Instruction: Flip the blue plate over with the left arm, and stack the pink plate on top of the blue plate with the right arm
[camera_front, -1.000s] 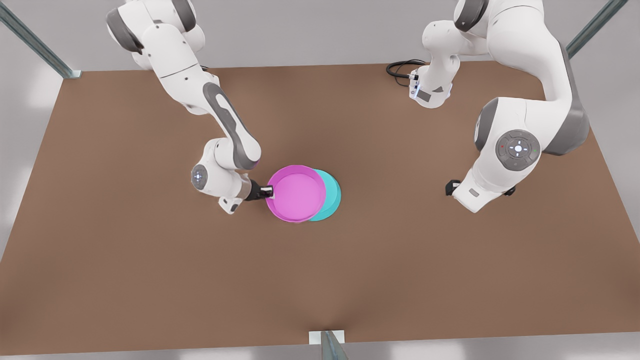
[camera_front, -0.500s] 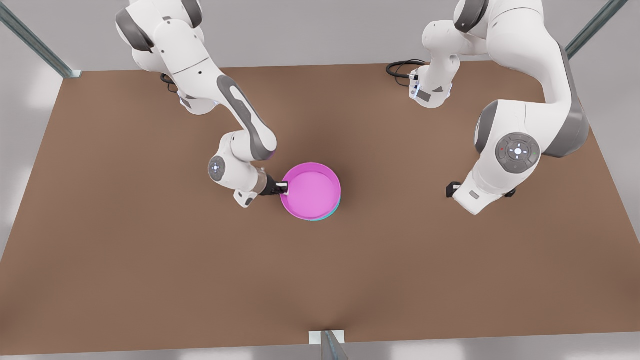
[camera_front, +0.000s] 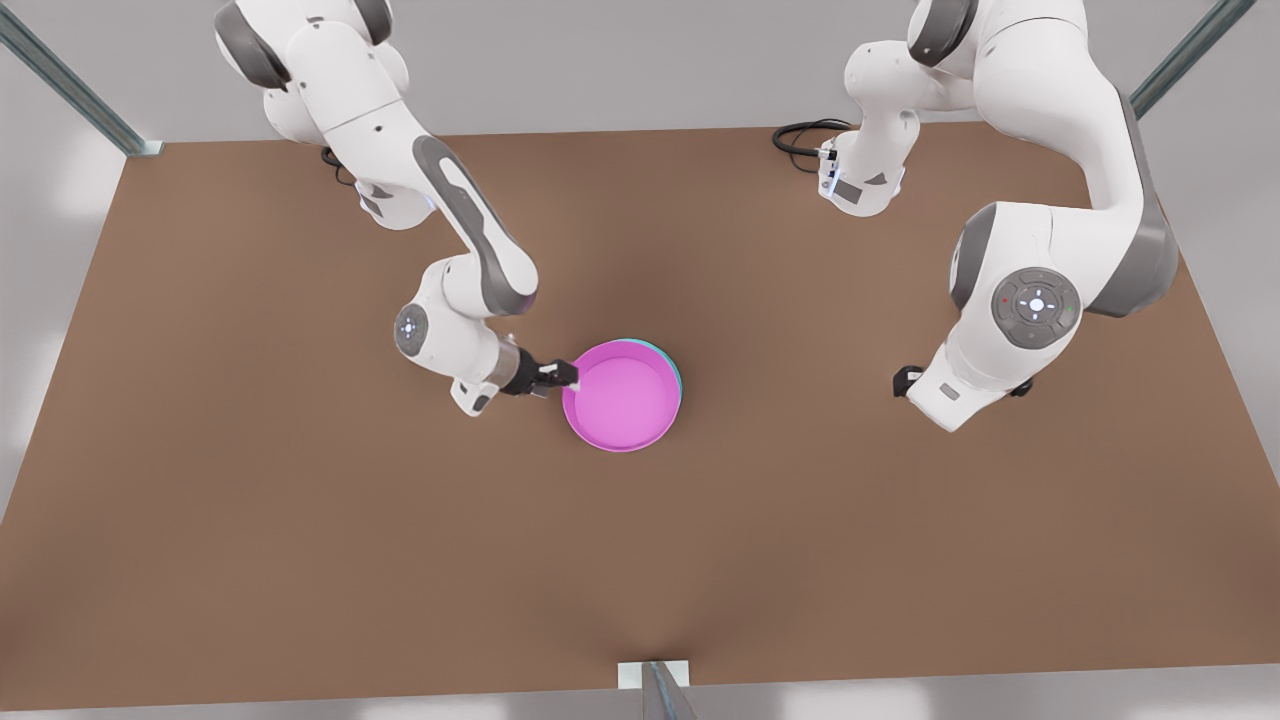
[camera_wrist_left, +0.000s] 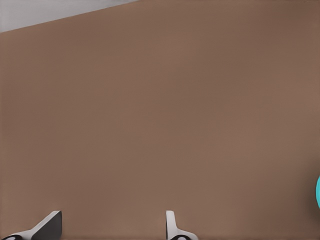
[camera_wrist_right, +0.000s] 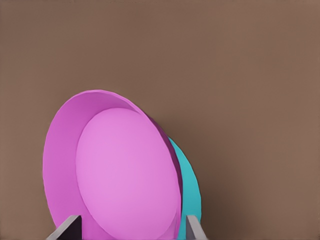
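A brown surface (camera_front: 300, 520) carries two white robot arms, one toward each side. On the front view's left, the right arm (camera_front: 440, 215) reaches down toward the middle, and its black tool (camera_front: 567, 375) sits at the left rim of the pink plate (camera_front: 622, 396). In the right wrist view, the right tool (camera_wrist_right: 132, 227) has its fingers (camera_wrist_right: 67, 227) spread wide, one on each side of the pink plate (camera_wrist_right: 120, 170), with visible gaps, so it is not pinching the plate. The pink plate rests open side up near the centre of the surface, stacked on the blue plate (camera_front: 674, 372), of which a thin turquoise crescent shows along the far right edge. The same blue plate (camera_wrist_right: 190, 192) peeks out from behind the pink one in the right wrist view. On the front view's right, the left arm (camera_front: 1040, 300) waits well apart from the plates, its tool (camera_front: 905, 379) well above the surface. In the left wrist view, the left tool (camera_wrist_left: 112, 227) has its fingers (camera_wrist_left: 47, 225) spread over bare surface, with a sliver of the blue plate (camera_wrist_left: 318, 192) at the edge.
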